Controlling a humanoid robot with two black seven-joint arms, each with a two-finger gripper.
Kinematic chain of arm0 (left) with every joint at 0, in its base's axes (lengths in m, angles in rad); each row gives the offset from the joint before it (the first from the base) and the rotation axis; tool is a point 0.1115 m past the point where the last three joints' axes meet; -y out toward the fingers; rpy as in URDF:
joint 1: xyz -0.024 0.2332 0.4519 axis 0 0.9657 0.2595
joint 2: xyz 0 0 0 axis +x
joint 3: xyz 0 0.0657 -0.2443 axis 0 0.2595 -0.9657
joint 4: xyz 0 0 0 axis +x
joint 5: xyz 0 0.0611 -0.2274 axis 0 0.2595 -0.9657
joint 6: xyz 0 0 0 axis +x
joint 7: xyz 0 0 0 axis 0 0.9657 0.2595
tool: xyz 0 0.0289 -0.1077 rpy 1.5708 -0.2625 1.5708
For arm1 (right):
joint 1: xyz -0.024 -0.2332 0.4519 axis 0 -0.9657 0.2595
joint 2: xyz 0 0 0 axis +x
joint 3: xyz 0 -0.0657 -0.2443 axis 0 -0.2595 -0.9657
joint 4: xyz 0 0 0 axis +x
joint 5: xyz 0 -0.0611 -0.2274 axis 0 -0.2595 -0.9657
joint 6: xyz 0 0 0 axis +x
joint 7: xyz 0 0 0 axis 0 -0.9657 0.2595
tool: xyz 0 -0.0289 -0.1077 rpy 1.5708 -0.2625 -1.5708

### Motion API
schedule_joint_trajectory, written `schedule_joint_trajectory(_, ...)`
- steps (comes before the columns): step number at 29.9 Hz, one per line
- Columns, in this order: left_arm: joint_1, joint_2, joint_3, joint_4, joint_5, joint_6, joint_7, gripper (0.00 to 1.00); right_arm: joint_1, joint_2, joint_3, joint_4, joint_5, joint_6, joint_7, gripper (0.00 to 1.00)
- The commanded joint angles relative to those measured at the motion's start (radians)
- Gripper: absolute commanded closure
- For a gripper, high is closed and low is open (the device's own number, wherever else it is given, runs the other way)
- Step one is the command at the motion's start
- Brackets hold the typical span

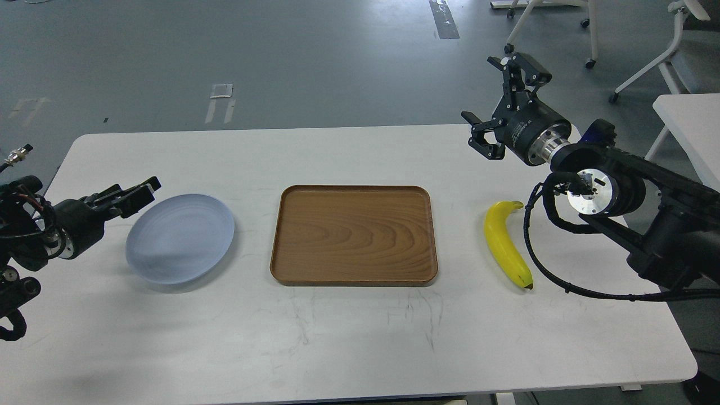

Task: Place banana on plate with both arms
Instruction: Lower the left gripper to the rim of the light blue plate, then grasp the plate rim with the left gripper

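Note:
The yellow banana (505, 243) lies on the white table, right of the wooden tray, dark tip toward the front. The pale blue plate (180, 239) lies empty at the left. My right gripper (500, 102) is open and empty, raised above the table's back right, behind and above the banana. My left gripper (135, 194) is low, just off the plate's left rim, seen side-on and dark, so its fingers cannot be told apart. It holds nothing that I can see.
A brown wooden tray (353, 235) lies empty in the middle of the table (360, 337). The right arm's cable (540, 270) loops just right of the banana. White chairs (647, 50) and another table (689, 121) stand at the back right.

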Motion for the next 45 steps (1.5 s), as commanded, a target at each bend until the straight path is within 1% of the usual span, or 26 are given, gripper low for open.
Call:
schedule_joint_trajectory(1,0.028,-0.006,0.029,0.010,0.002,0.000,0.004,0.06,0.001,0.002,0.000,-0.005,0.000,-0.002,0.000,0.00)
schedule_joint_trajectory(4,0.033,-0.017,0.049,0.027,0.000,0.002,0.009,0.06,0.003,0.001,0.001,-0.005,0.000,-0.003,0.000,0.00)
schedule_joint_trajectory(8,0.034,-0.060,0.068,0.108,0.002,0.003,0.001,0.06,0.004,-0.001,0.001,-0.005,0.000,-0.003,0.000,0.00)
schedule_joint_trajectory(18,0.037,-0.066,0.101,0.167,0.002,0.016,-0.003,0.06,0.003,-0.002,0.003,-0.005,0.000,-0.005,0.000,0.00)
schedule_joint_trajectory(19,0.048,-0.066,0.101,0.167,0.002,0.016,-0.003,0.08,0.003,-0.001,0.003,-0.005,0.000,-0.005,0.000,0.00)
schedule_joint_trajectory(22,0.056,-0.066,0.101,0.167,0.002,0.016,-0.005,0.21,0.003,-0.001,0.003,-0.005,0.000,-0.005,0.000,0.00)
schedule_joint_trajectory(33,0.068,-0.084,0.101,0.170,0.000,0.013,-0.006,0.21,0.001,-0.001,0.001,-0.005,-0.001,-0.006,0.000,0.00)
schedule_joint_trajectory(40,0.076,-0.103,0.114,0.199,0.000,0.008,-0.006,0.22,0.003,-0.002,0.001,-0.005,-0.001,-0.006,0.000,0.00)
schedule_joint_trajectory(41,0.076,-0.103,0.120,0.202,0.000,0.008,-0.008,0.26,0.003,-0.002,0.001,-0.005,-0.001,-0.006,0.000,0.00)
schedule_joint_trajectory(42,0.077,-0.103,0.121,0.206,0.000,0.006,-0.012,0.40,0.003,-0.001,0.001,-0.005,-0.001,-0.006,0.000,0.00)
schedule_joint_trajectory(44,0.079,-0.103,0.123,0.211,0.000,0.006,-0.016,0.51,0.003,-0.001,0.001,-0.005,-0.001,-0.006,0.000,0.00)
schedule_joint_trajectory(45,0.079,-0.104,0.123,0.216,0.000,0.005,-0.016,0.60,0.003,-0.001,0.001,-0.005,-0.001,-0.006,0.000,0.00)
